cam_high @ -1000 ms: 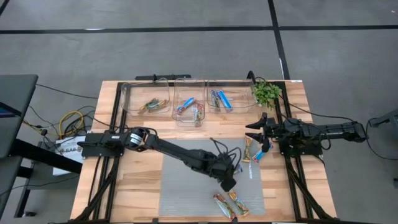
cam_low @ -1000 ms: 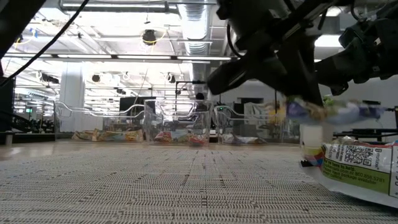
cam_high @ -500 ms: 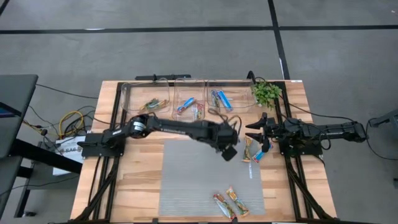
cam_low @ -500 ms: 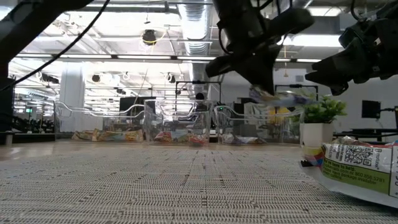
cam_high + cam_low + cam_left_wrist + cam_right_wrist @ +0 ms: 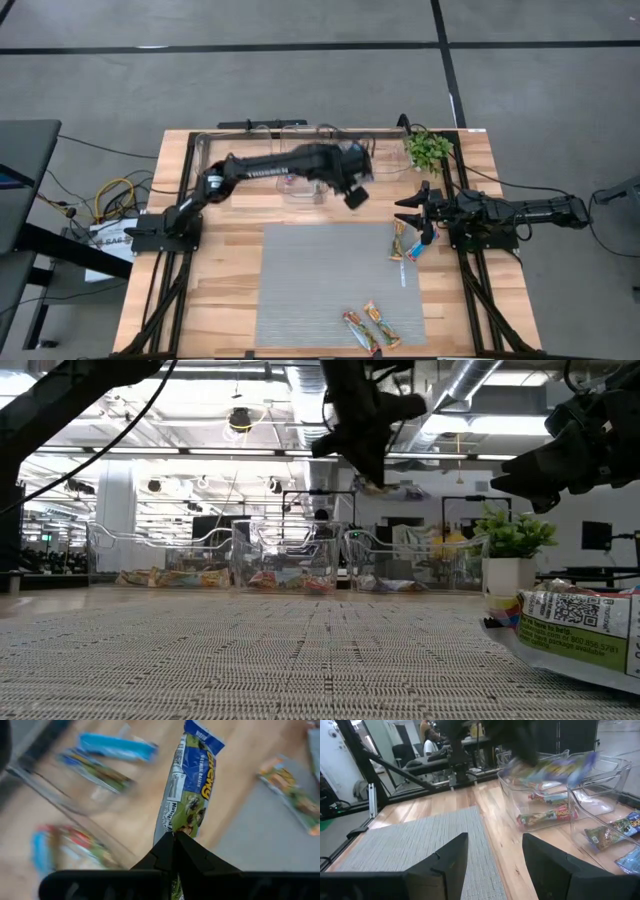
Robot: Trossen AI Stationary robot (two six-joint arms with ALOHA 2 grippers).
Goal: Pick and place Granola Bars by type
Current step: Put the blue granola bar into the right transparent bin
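**Left arm swings bar up to the bins**

My left arm has swept from the grey mat point(image 5: 330, 280) up to the clear bins point(image 5: 305, 170). The left gripper point(image 5: 354, 192) is clamped on a blue-green granola bar point(image 5: 190, 790), held just in front of the middle and right bins. My right gripper point(image 5: 408, 212) waits, fingers apart and empty, beside the potted plant point(image 5: 428, 148). Four bars lie on the mat.

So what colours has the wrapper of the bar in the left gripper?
Blue and green with yellow lettering, on the wrapped granola bar; the left wrist view shows it best.
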